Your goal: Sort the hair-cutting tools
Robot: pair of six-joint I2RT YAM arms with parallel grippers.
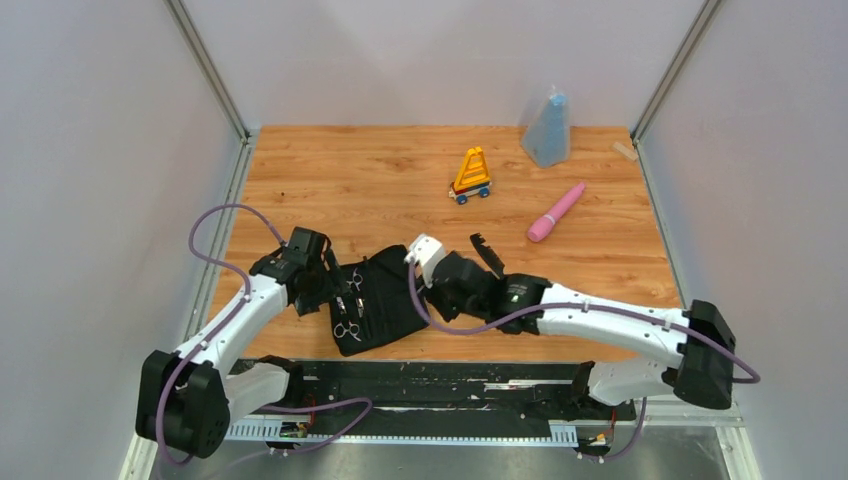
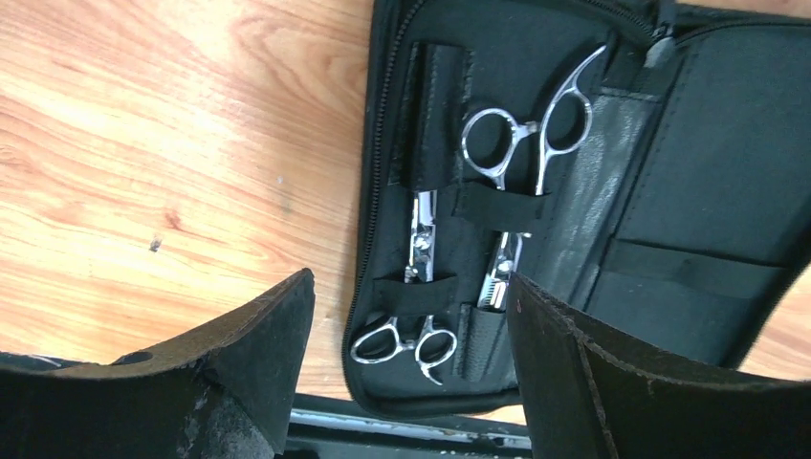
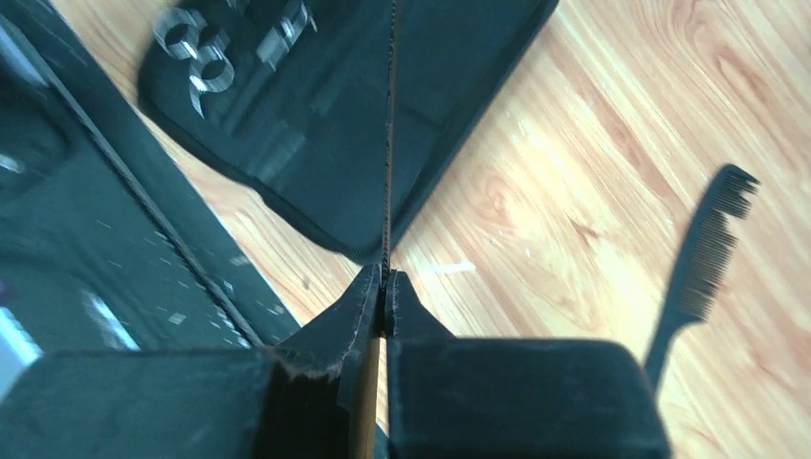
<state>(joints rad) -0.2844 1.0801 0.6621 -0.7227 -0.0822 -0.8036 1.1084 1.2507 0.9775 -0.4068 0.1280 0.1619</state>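
An open black zip case (image 1: 385, 310) lies on the wooden table near its front edge. Two silver scissors sit under its elastic straps: one (image 2: 418, 239) with its rings toward me, the other (image 2: 526, 134) with its rings away. My left gripper (image 2: 411, 277) hangs open just above them with nothing between its fingers. My right gripper (image 3: 385, 277) is shut on a thin black comb (image 3: 388, 143), seen edge-on and reaching out over the case (image 3: 316, 124). A second black comb with a handle (image 3: 703, 258) lies flat on the wood to the right of it.
A yellow-orange wheeled toy (image 1: 471, 177), a pink tapered wand (image 1: 556, 212) and a blue-grey pouch (image 1: 549, 130) stand toward the back right. A black strip (image 1: 430, 375) runs along the table's near edge. Grey walls close in both sides.
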